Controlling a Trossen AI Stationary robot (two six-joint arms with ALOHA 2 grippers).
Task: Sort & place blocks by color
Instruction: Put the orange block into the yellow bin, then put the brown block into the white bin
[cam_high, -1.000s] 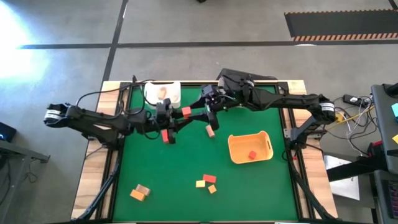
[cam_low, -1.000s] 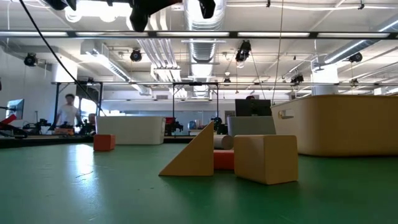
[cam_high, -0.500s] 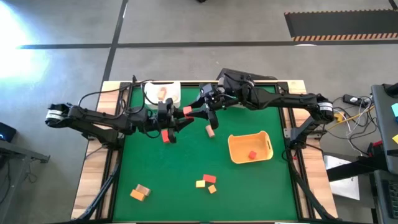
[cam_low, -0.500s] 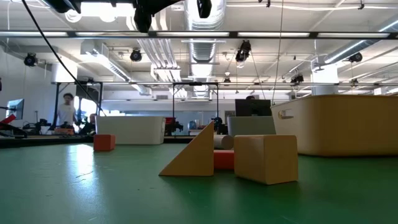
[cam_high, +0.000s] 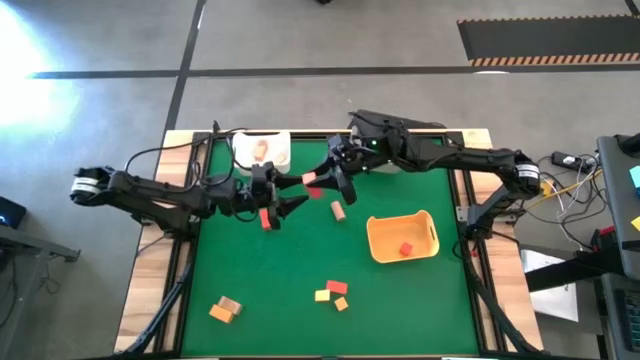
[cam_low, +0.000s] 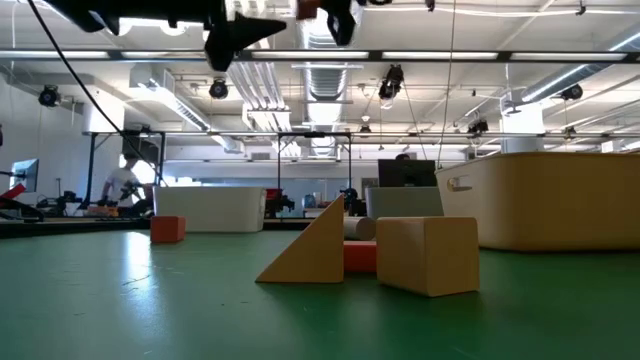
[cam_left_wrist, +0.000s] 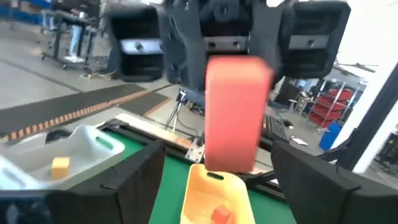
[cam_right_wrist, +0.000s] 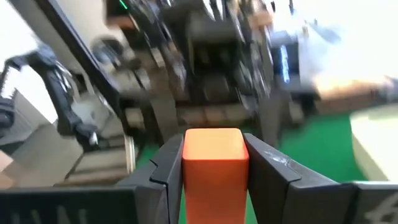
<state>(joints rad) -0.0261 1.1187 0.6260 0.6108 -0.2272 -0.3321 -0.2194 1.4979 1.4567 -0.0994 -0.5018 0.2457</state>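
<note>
Aloft, red block (cam_high: 314, 191), oblong, in right pincer (cam_high: 322, 189).

green felt tabletop (cam_high: 280, 290) | orange plastic rectangular tray (cam_high: 423, 249) right side of table | white plastic bin (cam_high: 277, 147) at far edge | grey concrete floor (cam_high: 300, 40) | person (cam_low: 124, 180) in background room

at least 11 small blocks (cam_high: 339, 211), 1 white bin (cam_high: 281, 141), 1 orange tray (cam_high: 381, 240), 2 dark arms (cam_high: 160, 195)

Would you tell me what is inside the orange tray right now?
The orange tray holds one red block on its floor. The high view looks straight in, so nothing else sits there, though its inner walls shade the edges slightly.
</note>
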